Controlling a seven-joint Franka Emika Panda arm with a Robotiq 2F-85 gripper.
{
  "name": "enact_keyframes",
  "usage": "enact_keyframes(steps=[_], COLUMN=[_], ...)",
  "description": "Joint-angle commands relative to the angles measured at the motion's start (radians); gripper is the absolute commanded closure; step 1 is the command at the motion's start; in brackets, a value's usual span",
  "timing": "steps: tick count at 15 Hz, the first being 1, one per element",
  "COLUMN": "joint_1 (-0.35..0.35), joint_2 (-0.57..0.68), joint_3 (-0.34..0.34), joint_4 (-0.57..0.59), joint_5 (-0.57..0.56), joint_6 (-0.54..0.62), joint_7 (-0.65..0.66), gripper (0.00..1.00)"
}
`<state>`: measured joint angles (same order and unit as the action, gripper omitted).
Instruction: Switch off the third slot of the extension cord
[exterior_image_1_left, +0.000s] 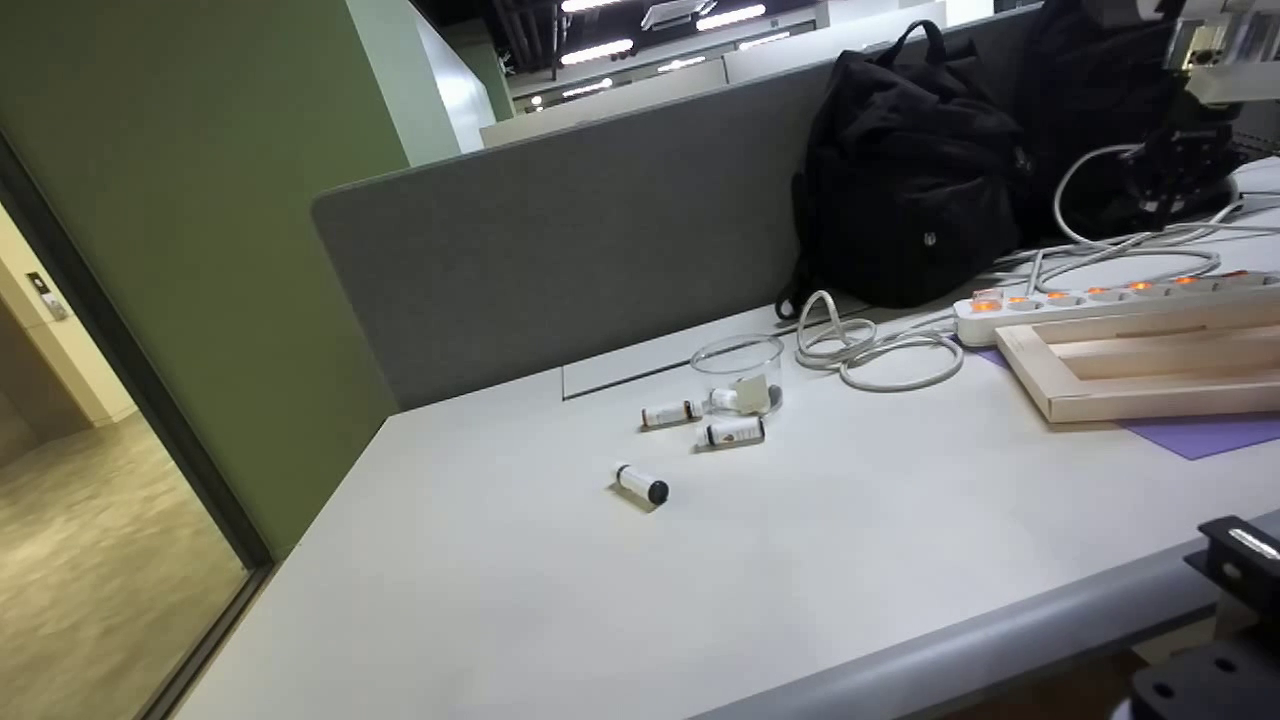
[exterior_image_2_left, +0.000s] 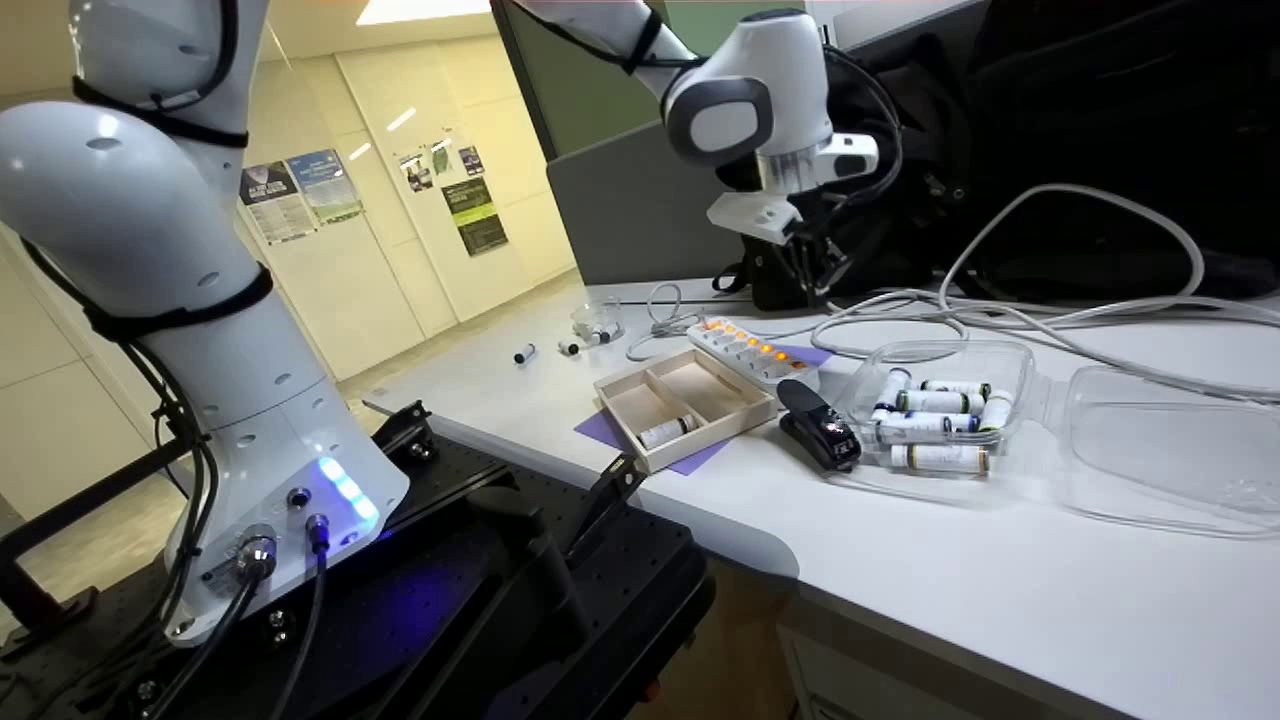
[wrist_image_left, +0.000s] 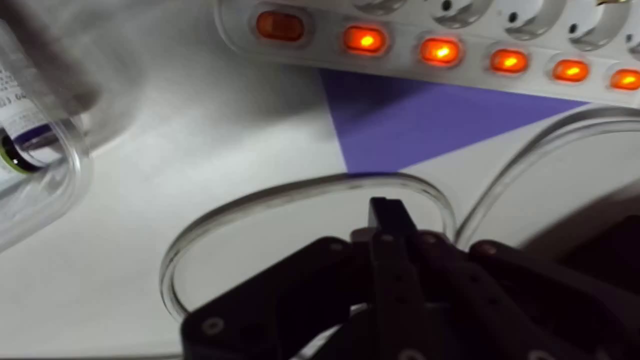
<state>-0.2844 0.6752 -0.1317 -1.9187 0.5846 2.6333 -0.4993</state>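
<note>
The arm (exterior_image_2_left: 785, 60) is arching over the table (exterior_image_2_left: 1050, 620), its gripper (wrist_image_left: 386, 212) pointing down, tightly clenched, over loose white cable (wrist_image_left: 280, 196). The extension cord (exterior_image_2_left: 743, 348) is lying just beside the wooden tray (exterior_image_2_left: 703, 390). Wall posters (exterior_image_2_left: 324, 185) are carrying print too small to read from here.

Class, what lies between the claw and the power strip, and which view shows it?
In the wrist view, a cable loop and a purple sheet lie between claw and strip.
</note>
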Motion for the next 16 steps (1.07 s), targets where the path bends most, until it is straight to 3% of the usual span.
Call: enact_keyframes(steps=[1, 5, 11, 13, 16], joint_1=[-0.062, -0.072, -0.031, -0.017, -0.001], joint_2=[0.179, 0.227, 0.191, 0.177, 0.146], joint_3=[0.017, 0.029, 0.018, 0.008, -0.005], joint_4=[0.235, 0.348, 0.419, 0.394, 0.319], joint_5=[-0.147, -0.253, -0.373, -0.401, -0.441], joint_6=[-0.120, -0.249, -0.575, -0.594, -0.517], joint_7=[0.201, 0.291, 0.354, 0.362, 0.354], gripper=[1.00, 1.00, 1.00, 1.00, 1.00])
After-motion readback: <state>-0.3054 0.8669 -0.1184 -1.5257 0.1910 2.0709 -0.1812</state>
